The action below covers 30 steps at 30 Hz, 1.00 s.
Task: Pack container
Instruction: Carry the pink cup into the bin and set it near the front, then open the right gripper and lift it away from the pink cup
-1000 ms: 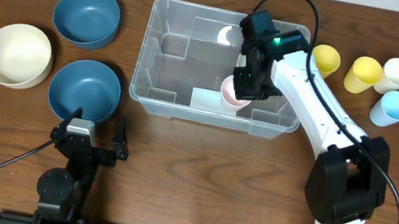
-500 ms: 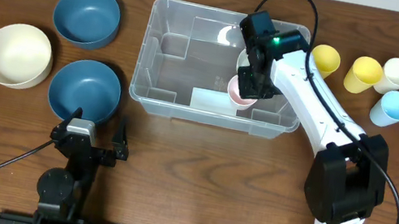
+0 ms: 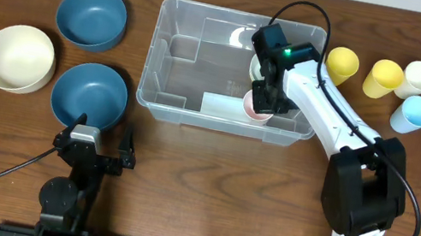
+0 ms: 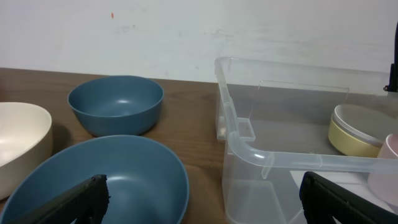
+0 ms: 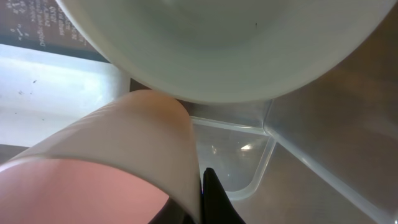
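The container [image 3: 190, 61] is a large clear bin at the table's middle back. My right gripper [image 3: 268, 92] reaches into its right part and is shut on the rim of a pink cup [image 3: 253, 105], close to the near wall. A cream bowl [image 3: 257, 62] lies in the bin just behind the cup. In the right wrist view a black finger [image 5: 214, 198] pinches the pink cup's wall [image 5: 106, 162] under the cream bowl [image 5: 224, 43]. My left gripper [image 3: 93, 142] is open and empty at the front left. Its view shows the bin's corner [image 4: 273, 158].
Two blue bowls [image 3: 92, 16] [image 3: 90, 94] and a cream bowl [image 3: 17, 56] sit left of the bin. Two yellow cups [image 3: 343, 63] [image 3: 383, 77], a cream cup [image 3: 418, 78] and a light blue cup [image 3: 414, 113] stand right of it.
My right gripper has carried the pink cup a little toward the bin's near wall and to the right. The left arm has not moved.
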{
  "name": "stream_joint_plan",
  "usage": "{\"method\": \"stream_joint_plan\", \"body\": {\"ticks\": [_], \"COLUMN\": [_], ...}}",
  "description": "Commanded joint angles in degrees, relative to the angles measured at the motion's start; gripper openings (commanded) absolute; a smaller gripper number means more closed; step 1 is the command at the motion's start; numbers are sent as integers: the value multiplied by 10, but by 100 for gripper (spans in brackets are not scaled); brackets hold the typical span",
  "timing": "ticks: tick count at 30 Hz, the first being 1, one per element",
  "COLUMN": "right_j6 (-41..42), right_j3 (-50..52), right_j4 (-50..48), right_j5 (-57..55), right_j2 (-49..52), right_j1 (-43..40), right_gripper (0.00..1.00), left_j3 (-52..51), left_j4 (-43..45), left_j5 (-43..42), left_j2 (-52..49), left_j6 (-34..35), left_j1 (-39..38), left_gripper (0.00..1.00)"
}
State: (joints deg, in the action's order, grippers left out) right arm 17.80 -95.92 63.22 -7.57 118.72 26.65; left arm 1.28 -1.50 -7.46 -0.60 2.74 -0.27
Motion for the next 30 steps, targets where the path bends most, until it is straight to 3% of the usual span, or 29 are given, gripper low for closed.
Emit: {"method": "stream_joint_plan", "body": {"ticks": [1,2,4,6,17,21,30], "right_j6": [10,10,10,10,5,4,6], "right_j3": [5,5,4,0,-167,-243,-270], "right_j4": [-5,-6,-7,-5,121,170,244], "right_j5": [-10,-10,-10,0,54,65,64], "right_j2": [5,5,5,4,-10,-25,-47], "right_j1": [-1,-1,-1,-1,-2,-26,-218], "right_gripper": [13,27,42,50,51,56,58], "left_j3": [-10,-10,-10,-10,-10,-10,-10], "left_j4": [-19,-19,-19,-19,-19,-19,-19], "left_j5": [-6,-6,-6,-6,-6,-6,-6], "left_j2": [3,3,3,3,3,3,3], "left_j6": [-5,-5,-5,-5,-5,-5,-5], "left_j1": [-2,-2,-2,-2,-2,-2,-2], "left_gripper": [98,98,98,98,98,98,98]}}
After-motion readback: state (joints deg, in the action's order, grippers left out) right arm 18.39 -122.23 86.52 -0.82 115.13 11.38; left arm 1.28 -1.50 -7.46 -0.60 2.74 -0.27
